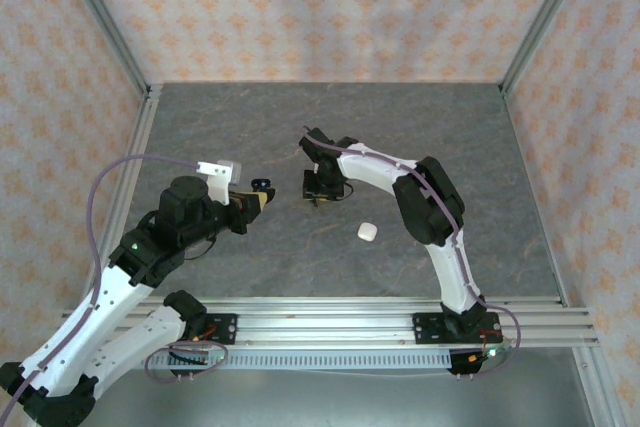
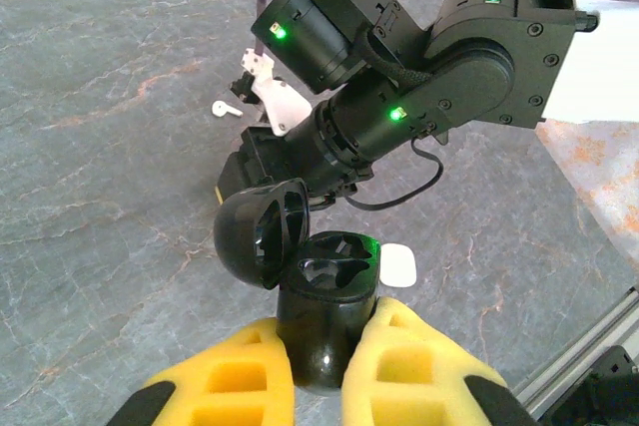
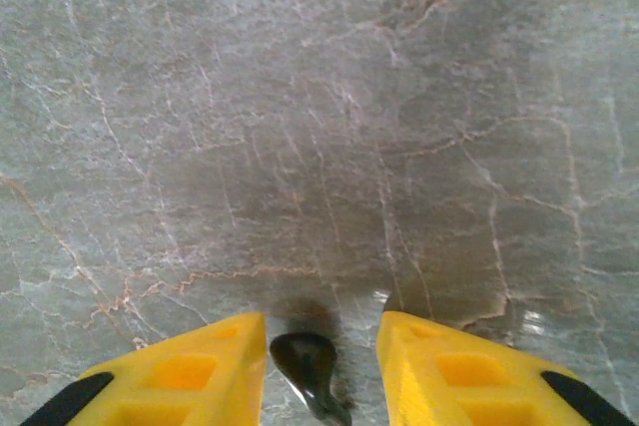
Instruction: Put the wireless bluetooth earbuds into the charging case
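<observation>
My left gripper [image 2: 329, 321] is shut on a glossy black charging case [image 2: 324, 331], held upright above the table with its lid [image 2: 258, 234] hinged open to the left and its two moulded wells showing. From above, the left gripper [image 1: 258, 194] sits left of centre. My right gripper [image 3: 321, 321] points down at the table, open, with a small black earbud [image 3: 310, 364] lying on the stone between its yellow fingers, nearer the left one and clear of the right one. Seen from above, the right gripper [image 1: 322, 194] is a short way right of the case. A white earbud [image 2: 225, 107] lies on the table beyond the right arm.
A rounded white case [image 1: 367, 232] lies shut on the grey stone table [image 1: 440, 137], near and to the right of both grippers; it appears again as the white case [image 2: 397, 266] just behind the black one. The right arm's black wrist [image 2: 399, 87] spans the left wrist view. Patterned walls enclose the table.
</observation>
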You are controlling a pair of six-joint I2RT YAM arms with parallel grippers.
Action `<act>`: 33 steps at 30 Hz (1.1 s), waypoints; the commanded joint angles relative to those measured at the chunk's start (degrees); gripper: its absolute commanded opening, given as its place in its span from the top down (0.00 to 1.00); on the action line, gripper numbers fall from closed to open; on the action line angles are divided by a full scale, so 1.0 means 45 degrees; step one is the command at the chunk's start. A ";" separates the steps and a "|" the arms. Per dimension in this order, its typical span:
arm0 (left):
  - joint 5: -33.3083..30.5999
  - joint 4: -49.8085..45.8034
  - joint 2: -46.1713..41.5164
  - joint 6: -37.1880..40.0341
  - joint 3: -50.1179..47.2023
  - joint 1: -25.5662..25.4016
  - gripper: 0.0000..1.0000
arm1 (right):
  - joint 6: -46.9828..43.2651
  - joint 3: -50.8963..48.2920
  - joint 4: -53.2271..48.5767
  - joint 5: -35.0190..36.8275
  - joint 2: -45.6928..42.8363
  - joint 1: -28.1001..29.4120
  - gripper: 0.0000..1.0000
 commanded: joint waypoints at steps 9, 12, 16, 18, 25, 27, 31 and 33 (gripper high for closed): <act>0.0580 0.0632 0.0434 0.0656 0.0064 -0.0028 1.00 | -0.0368 0.1562 -0.3164 -0.0002 -0.0075 -0.0267 0.59; 0.1270 0.1234 0.0353 0.0980 -0.0293 -0.0018 1.00 | -0.0727 0.2164 -0.3686 -0.0147 0.0210 -0.0267 0.58; 0.1443 0.2094 0.0080 0.1142 -0.0799 -0.0015 1.00 | -0.1301 0.2801 -0.4458 -0.0251 0.0469 -0.0267 0.58; 0.1409 0.2232 0.0015 0.1223 -0.0967 -0.0016 1.00 | -0.1516 0.2901 -0.4679 -0.0329 0.0500 -0.0267 0.58; 0.1289 0.0968 0.0229 0.1610 -0.0804 -0.0014 1.00 | -0.2054 0.3565 -0.5389 -0.0822 0.1066 -0.0268 0.58; 0.1424 0.1618 -0.0178 0.1539 -0.1159 -0.0024 1.00 | -0.2303 0.4115 -0.5846 -0.0779 0.1447 -0.0268 0.58; 0.0967 0.2601 -0.1072 0.1281 -0.1907 -0.0017 1.00 | -0.2760 0.5166 -0.6611 -0.0559 0.2133 -0.0268 0.58; 0.0991 0.2555 -0.1108 0.1271 -0.1929 -0.0024 1.00 | -0.2884 0.5547 -0.6866 -0.0475 0.2361 -0.0268 0.58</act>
